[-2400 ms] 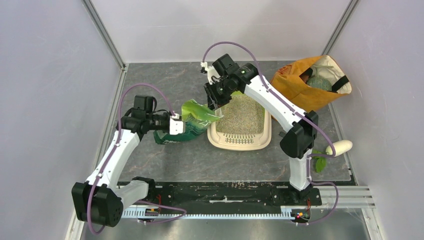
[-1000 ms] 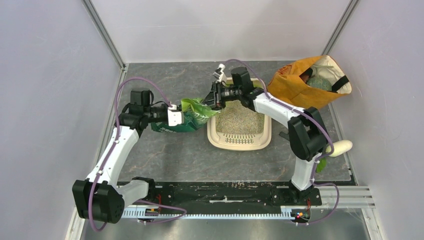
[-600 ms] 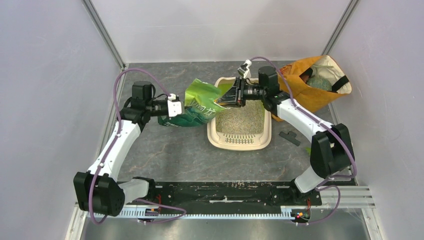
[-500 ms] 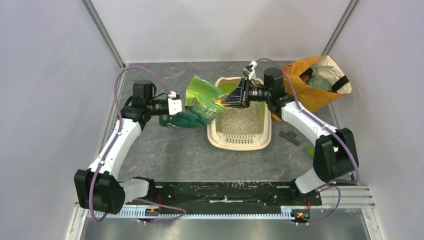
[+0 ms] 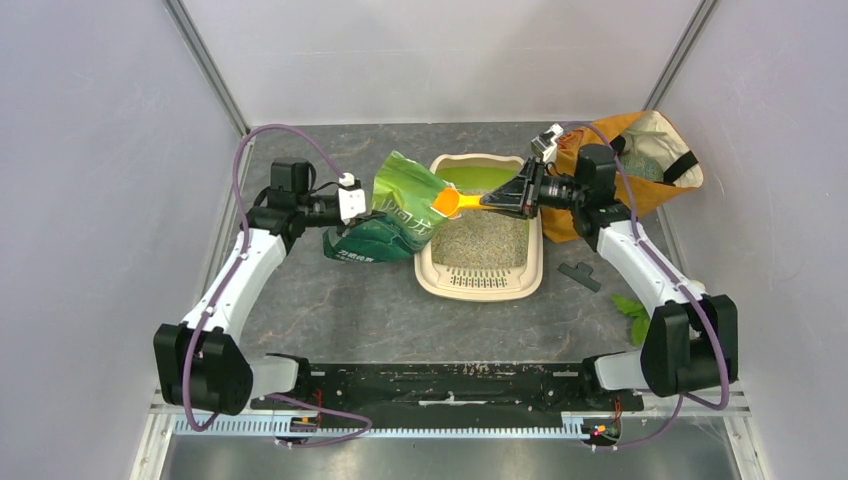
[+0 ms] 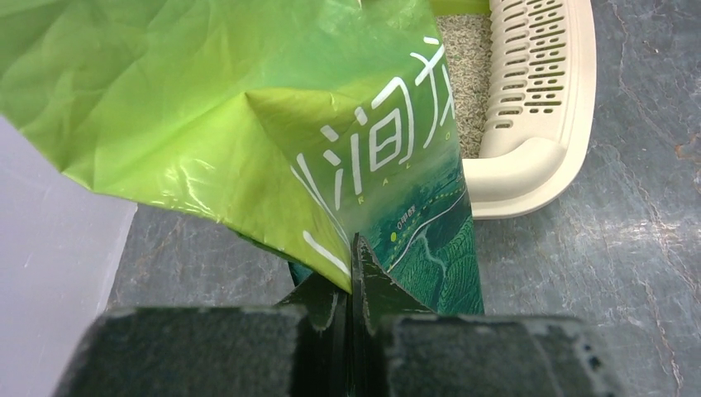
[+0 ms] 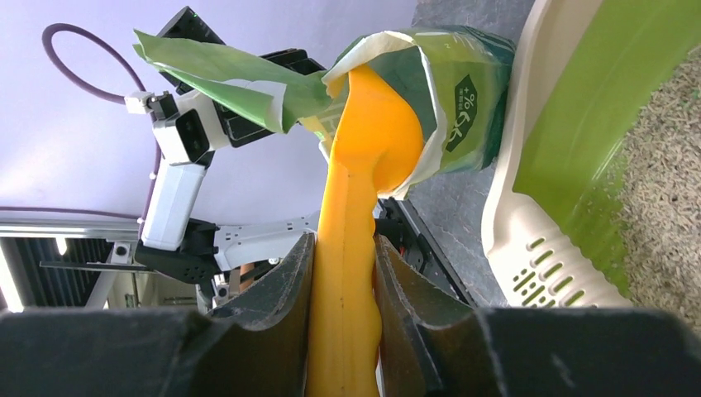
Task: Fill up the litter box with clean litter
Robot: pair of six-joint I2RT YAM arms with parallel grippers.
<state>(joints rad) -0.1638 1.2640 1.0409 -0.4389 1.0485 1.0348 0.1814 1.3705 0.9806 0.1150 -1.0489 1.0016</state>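
Over at the left gripper [image 6: 351,289]: clamped tight on a fold of the green bag [image 5: 395,205], nothing but plastic between the jaws. Held tilted up off the table, open mouth turned away from those fingers toward the right. Moving right, just past that mouth: an orange scoop [image 5: 447,203], bowl poked in at the opening, handle squeezed snugly in the right gripper [image 7: 343,273]. Directly below the scoop and the right fingers: the litter box [image 5: 535,262], flat on the table, just beside the bag. Inside it, clean litter [image 5: 485,240] spread over the floor, green wall bare at the far end. Behind the right wrist: an orange fabric bag [image 5: 650,190], near the box's far corner.
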